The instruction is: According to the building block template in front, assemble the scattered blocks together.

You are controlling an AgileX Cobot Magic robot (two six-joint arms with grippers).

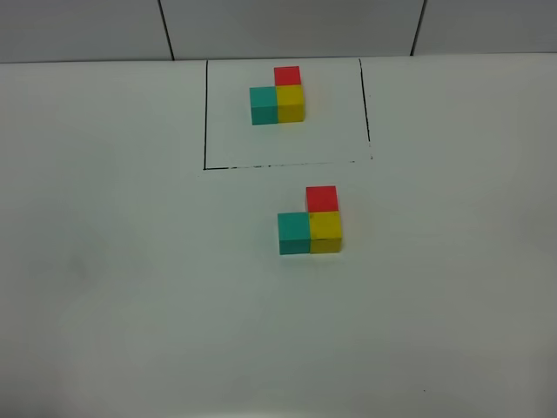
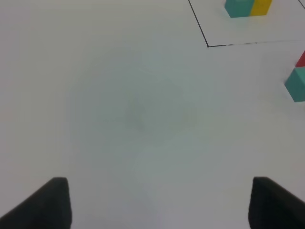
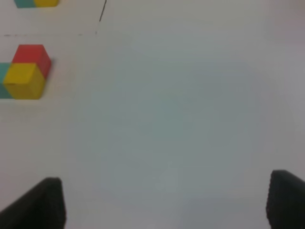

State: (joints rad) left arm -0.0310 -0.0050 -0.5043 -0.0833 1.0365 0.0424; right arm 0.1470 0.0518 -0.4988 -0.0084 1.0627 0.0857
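The building block template (image 1: 278,96) sits inside a thin black drawn rectangle at the back: teal and yellow in a row, red behind yellow. In front of the frame the unframed teal cube (image 1: 294,232), yellow cube (image 1: 325,230) and red cube (image 1: 322,198) stand joined in the same L. Neither gripper shows in the high view. My left gripper (image 2: 159,202) is open and empty over bare table, left of the cubes; the teal cube (image 2: 296,84) shows at its view's edge. My right gripper (image 3: 167,202) is open and empty, right of the cubes (image 3: 26,76).
The white table (image 1: 130,287) carries nothing else. The black frame line (image 1: 287,163) lies just behind the joined cubes. A grey panelled wall (image 1: 287,26) runs along the table's far edge.
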